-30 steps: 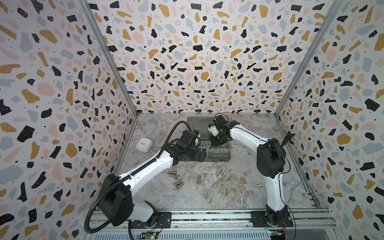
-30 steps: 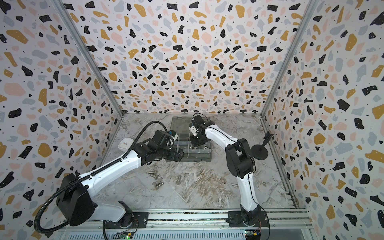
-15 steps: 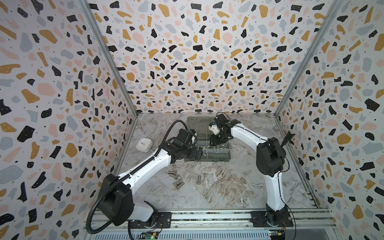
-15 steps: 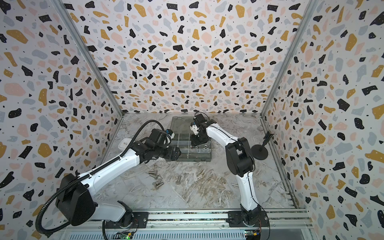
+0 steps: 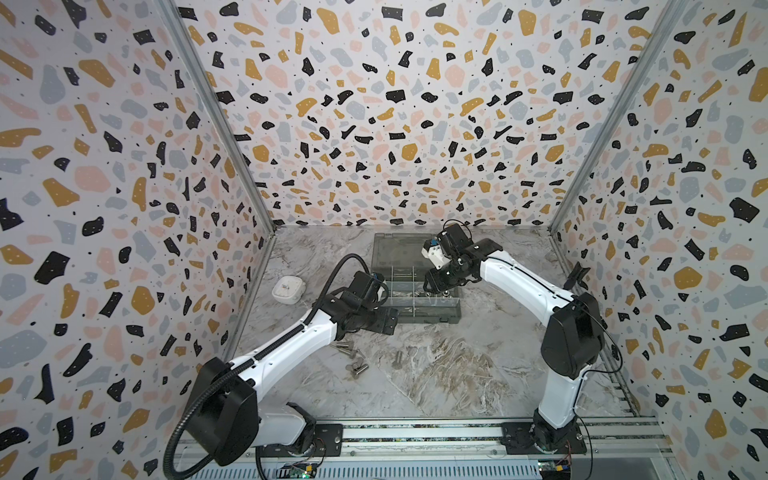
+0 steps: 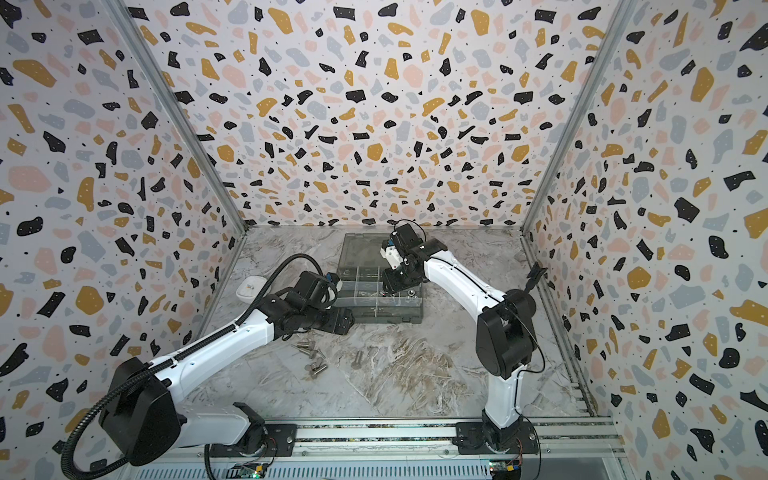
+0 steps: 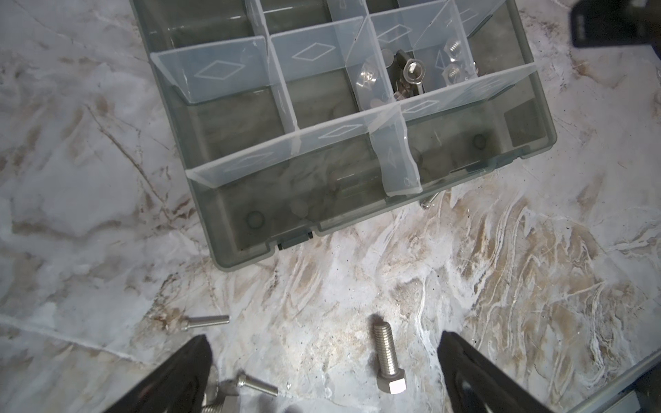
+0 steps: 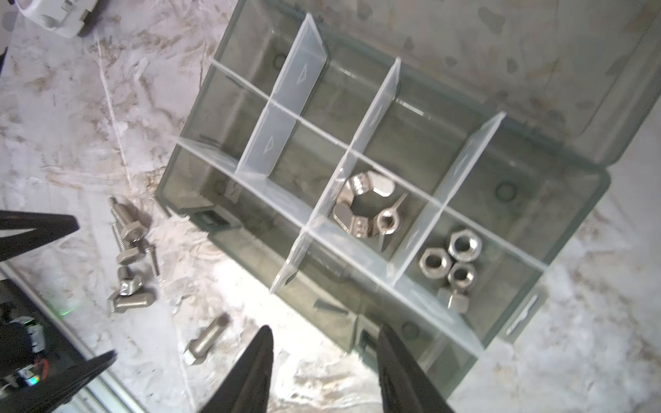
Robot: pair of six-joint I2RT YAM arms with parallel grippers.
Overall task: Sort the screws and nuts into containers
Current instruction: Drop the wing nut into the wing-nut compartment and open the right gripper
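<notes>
Left jaws back — over loose screws (image 7: 388, 357)

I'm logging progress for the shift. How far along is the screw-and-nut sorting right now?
Done: wing nuts share one compartment and hex nuts the next in the organiser box. In hand: nothing; the right tool is open and empty, the left tool open near a bolt. Left: the screws lying loose on the table.
</notes>
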